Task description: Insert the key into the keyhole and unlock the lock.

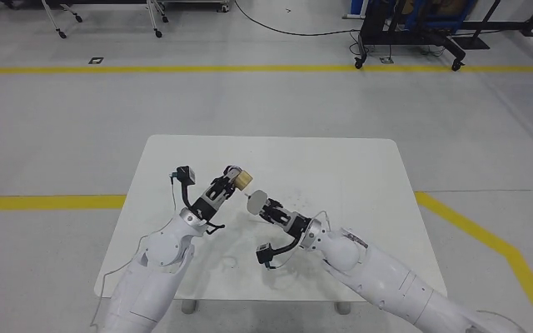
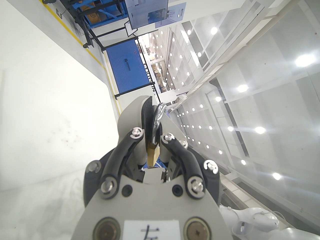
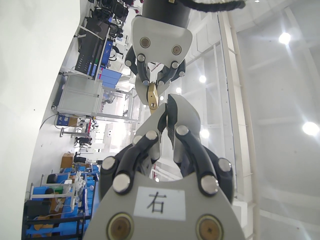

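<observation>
Left claw point(image 1: 226, 185) clamped on brass lock point(image 1: 241, 178) above worktop point(image 1: 350, 166). Right claw point(image 1: 255, 200) at lock's 4 o'clock, pinched narrow, apparently on key point(image 3: 166, 119), just beside keyhole point(image 3: 153, 105).

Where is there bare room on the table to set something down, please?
Bare: the far strip of the table beyond both grippers, out to both far corners. Crowded: the middle, where the left gripper with the lock meets the right gripper with the key.

One lock point(image 1: 241, 178), one key point(image 3: 166, 120), one table point(image 1: 350, 166) and two tools: left tool point(image 1: 232, 181), right tool point(image 1: 256, 201).
</observation>
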